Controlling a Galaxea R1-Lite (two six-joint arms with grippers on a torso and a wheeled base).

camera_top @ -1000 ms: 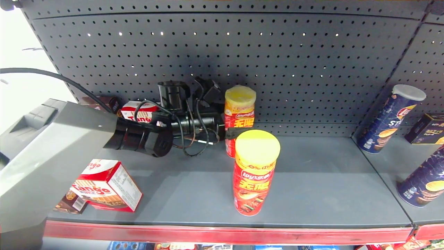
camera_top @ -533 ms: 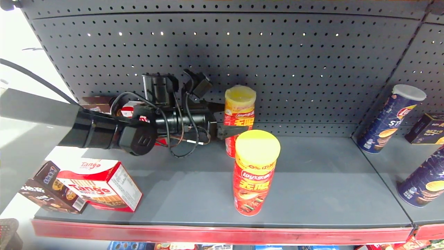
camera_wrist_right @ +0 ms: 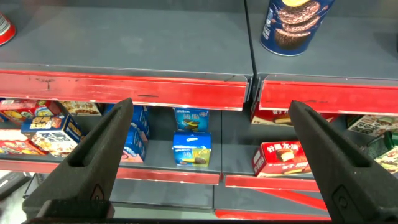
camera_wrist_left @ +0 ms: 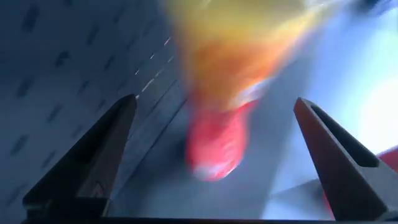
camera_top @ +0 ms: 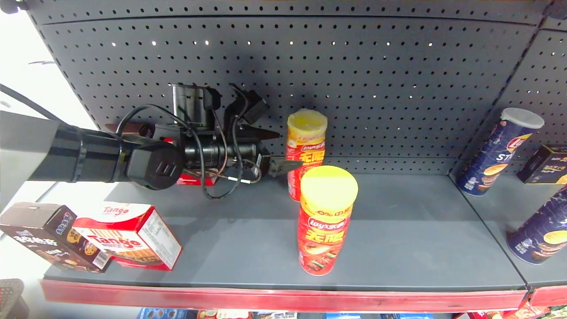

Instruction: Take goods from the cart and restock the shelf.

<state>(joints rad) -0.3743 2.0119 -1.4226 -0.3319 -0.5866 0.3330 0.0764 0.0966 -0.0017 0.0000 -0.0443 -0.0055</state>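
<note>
Head view: left jaws spread open, empty, rear red chip can (camera_top: 305, 148) upright on shelf (camera_top: 398, 230) close at their 3 o'clock.

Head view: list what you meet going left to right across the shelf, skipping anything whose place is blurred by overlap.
dark cookie box → red-and-white wafer box → left end effector → front yellow-lidded red can → leaning blue can

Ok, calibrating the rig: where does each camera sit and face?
Head view: head-mounted, looking down at the shelf; left gripper shows.
Left wrist view: behind the open left gripper, facing the rear chip can.
Right wrist view: behind the open right gripper, facing the red shelf edge.
Shared: head and left wrist see that can.
</note>
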